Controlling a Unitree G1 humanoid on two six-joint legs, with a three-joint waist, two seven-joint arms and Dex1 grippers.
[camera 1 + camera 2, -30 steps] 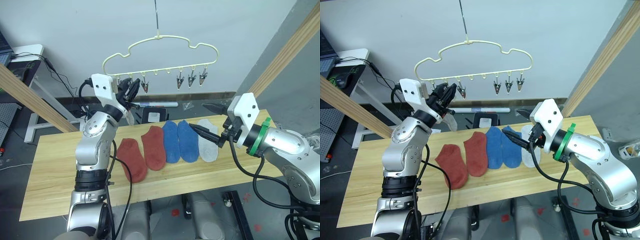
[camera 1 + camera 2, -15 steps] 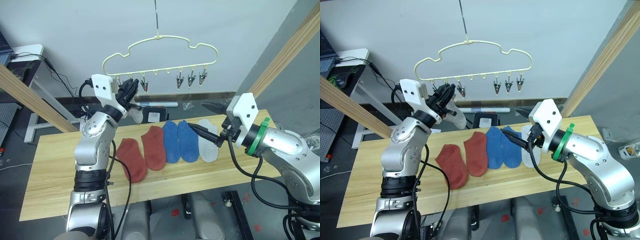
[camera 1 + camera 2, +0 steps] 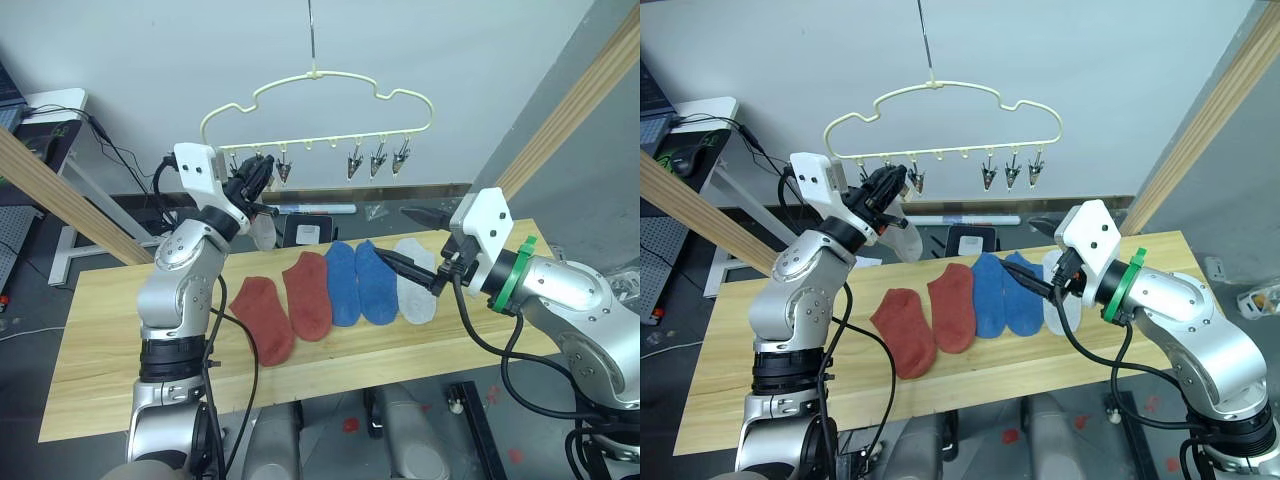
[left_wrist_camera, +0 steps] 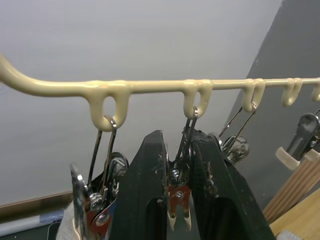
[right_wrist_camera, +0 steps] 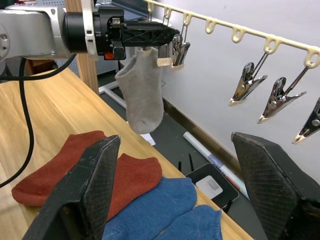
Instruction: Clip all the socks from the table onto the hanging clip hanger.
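- Left gripper [image 4: 179, 192] clamped on a silver clip [image 4: 178, 200] of the clip hanger [image 3: 318, 78]; grey sock [image 5: 144, 89] hangs beside.
- Right gripper [image 3: 412, 245] spread apart above socks [image 3: 345, 285] at the table [image 3: 100, 340]'s far edge.

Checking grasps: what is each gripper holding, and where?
Left gripper pinches a silver clip by its sides on the clip hanger; right gripper is open, holding nothing.

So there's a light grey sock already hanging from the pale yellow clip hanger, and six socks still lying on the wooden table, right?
Not quite. The light grey sock does hang from the pale yellow clip hanger, but five socks lie on the pale wooden table, not six: two rust-red socks, two blue socks and one light grey one. The left eye view shows the row.
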